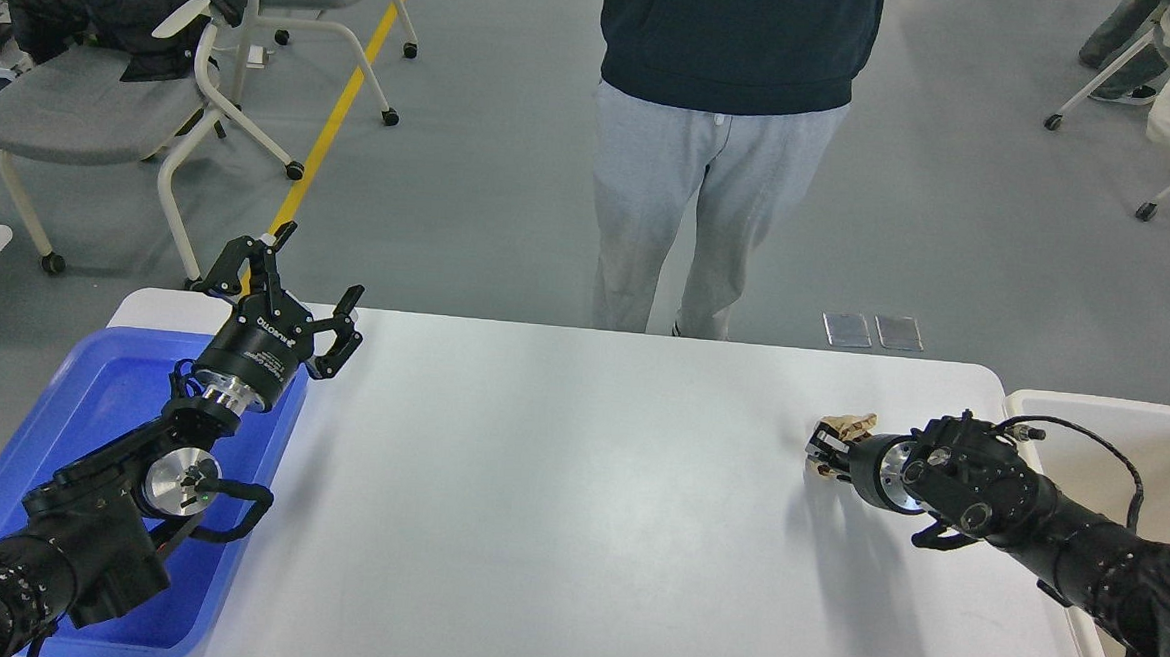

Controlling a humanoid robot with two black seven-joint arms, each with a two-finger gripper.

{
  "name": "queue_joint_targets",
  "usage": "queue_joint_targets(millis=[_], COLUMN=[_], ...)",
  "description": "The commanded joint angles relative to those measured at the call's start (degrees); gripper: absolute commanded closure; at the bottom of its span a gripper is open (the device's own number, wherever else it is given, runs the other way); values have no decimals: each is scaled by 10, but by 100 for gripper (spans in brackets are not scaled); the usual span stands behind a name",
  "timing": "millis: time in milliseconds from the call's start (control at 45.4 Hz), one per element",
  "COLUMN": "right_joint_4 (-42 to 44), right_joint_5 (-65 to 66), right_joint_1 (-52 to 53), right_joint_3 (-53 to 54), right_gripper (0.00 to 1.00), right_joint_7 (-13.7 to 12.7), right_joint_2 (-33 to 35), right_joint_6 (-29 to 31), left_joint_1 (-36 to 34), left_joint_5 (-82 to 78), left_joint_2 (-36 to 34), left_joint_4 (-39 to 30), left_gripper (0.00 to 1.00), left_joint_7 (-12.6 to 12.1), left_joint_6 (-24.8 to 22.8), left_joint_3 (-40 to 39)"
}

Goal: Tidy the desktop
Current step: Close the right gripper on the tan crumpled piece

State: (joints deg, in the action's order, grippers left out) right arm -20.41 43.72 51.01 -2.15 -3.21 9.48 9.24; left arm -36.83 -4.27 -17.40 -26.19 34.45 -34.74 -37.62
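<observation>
white desktop (pixel 576 508) across the lower middle of the frame, bare in the centre. blue plastic tub (pixel 90 413) at lower left, nothing visible inside past the arm above it. beige tub (pixel 1140 438) at right edge, visible part empty. left gripper (pixel 312 279) over the blue tub's upper corner, fingers spread apart. right gripper (pixel 824 449) low at the desktop's right, clamped on a small tan object (pixel 848 425), kind unclear.

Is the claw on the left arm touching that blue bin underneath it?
Apart. In the head view the left gripper is raised with fingers spread, above the far edge of the blue bin, holding nothing.
</observation>
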Motion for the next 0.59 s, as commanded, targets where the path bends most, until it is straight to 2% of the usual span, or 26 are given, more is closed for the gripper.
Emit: queue_joint_targets(millis=[0, 22, 308, 573], right_joint_4=[4, 4, 2, -6], right_joint_5=[-1, -2, -9, -16], right_joint_1=[-4, -4, -4, 1], right_joint_3=[21, 21, 65, 111], right_gripper=[96, 100, 100, 100], right_joint_7=[2, 3, 26, 46], right_joint_2=[-1, 0, 5, 41], right_joint_6=[0, 0, 3, 12], left_joint_1=[0, 0, 0, 0], left_joint_5=[0, 0, 1, 0], left_joint_2=[0, 0, 0, 0], left_joint_4=[0, 0, 0, 0], left_gripper=[0, 0, 0, 0], left_joint_7=[0, 0, 0, 0], left_joint_6=[0, 0, 0, -1], left_joint_3=[0, 0, 0, 0])
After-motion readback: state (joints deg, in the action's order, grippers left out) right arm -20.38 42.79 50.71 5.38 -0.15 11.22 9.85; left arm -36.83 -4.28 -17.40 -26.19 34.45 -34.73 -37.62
